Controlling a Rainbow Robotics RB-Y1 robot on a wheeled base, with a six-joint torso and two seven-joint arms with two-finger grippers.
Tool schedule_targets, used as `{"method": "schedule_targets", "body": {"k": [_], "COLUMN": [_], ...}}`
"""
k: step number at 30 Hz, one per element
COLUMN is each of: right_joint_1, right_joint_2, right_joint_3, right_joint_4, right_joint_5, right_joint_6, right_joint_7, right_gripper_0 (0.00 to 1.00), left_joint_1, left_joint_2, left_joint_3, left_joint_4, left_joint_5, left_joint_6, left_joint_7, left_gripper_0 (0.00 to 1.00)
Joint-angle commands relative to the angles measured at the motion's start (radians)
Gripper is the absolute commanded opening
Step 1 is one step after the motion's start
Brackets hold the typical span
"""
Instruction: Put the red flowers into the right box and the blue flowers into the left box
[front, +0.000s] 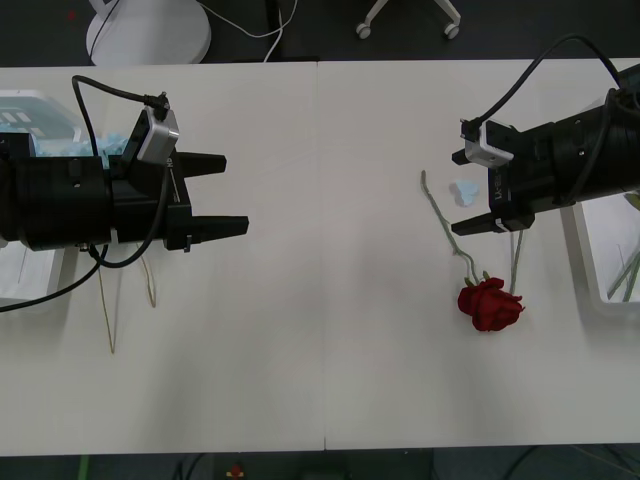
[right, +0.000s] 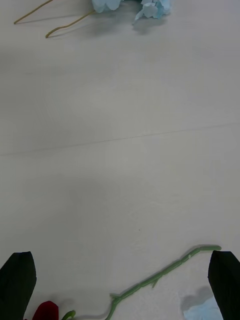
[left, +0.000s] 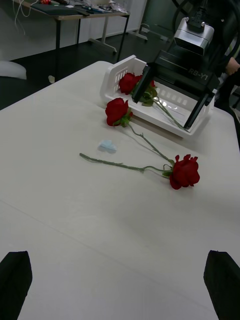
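White lettering "RB-Y1" on the black wrist housing (left: 196, 74) of the right arm, no other text legible

From my station the front view reads bright and even, the white table (front: 320, 330) close to washing out under light from above. Shadows are soft: a faint grey smudge lies under the left gripper (front: 222, 195), and a small one beside the red rose (front: 490, 304). My right wrist view is duller, greyish, with a broad blurred shadow across the tabletop, and the near fingertips (right: 18, 285) are soft dark shapes. The left wrist view is dim in the room behind, the table lit palely.
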Motion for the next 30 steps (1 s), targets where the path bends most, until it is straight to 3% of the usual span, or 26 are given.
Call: {"method": "schedule_targets", "body": {"k": [1,8,16,23,30], "right_joint_1": [-0.001,-0.038,-0.066,-0.165,-0.194], "right_joint_2": [-0.022,-0.09,-0.076,0.019,0.077], "right_joint_3": [0.025,0.005,-0.003,-0.002,0.0], "right_joint_4": [0.018,0.02,0.087,0.325,0.452], "right_joint_5": [-0.004,-0.054,0.121,0.308,0.457], "right_joint_6": [-0.004,0.011,0.008,0.116,0.243], "right_joint_7": [0.008,-0.083,-0.752,-1.059,-1.214], "right_gripper_0": [1.0,1.0,1.0,1.0,1.0], "left_joint_1": [-0.037,-0.016,-0.016,-0.031,-0.031], "left_joint_2": [0.031,0.066,0.092,0.029,-0.02], "left_joint_3": [-0.008,-0.015,0.032,0.178,0.345], "left_joint_4": [-0.03,-0.018,0.071,0.161,0.095], "left_joint_5": [0.0,0.084,0.092,-0.118,-0.383], "left_joint_6": [-0.004,-0.016,0.039,0.231,0.447], "left_joint_7": [0.007,0.016,0.128,0.438,0.943], "left_gripper_0": [1.0,1.0,1.0,1.0,1.0]}}
